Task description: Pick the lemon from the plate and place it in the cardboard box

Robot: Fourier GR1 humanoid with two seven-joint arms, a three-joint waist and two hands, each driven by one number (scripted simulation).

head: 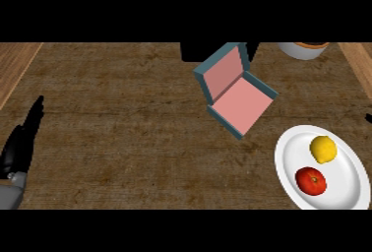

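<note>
The lemon (323,149) sits on the white plate (291,167) near the counter's (116,123) right edge, close to the front corner. A red tomato (311,180) lies on the same plate, just beside the lemon and nearer the front. Nothing touches the lemon.

The cardboard box (240,101) lies open toward the middle back of the counter, its pink inside showing and its lid tipped up. A white cup (301,49) stands at the back edge.

The left hand (22,142) rests at the counter's left edge, fingers straight and holding nothing. A tiny dark bit at the right edge may be the right hand (369,118), but I cannot tell how its fingers are.

The job looks like it has not started. Next, the right hand should probably reach to the plate, grab only the lemon, not the tomato, and then carry it over to the open box.
</note>
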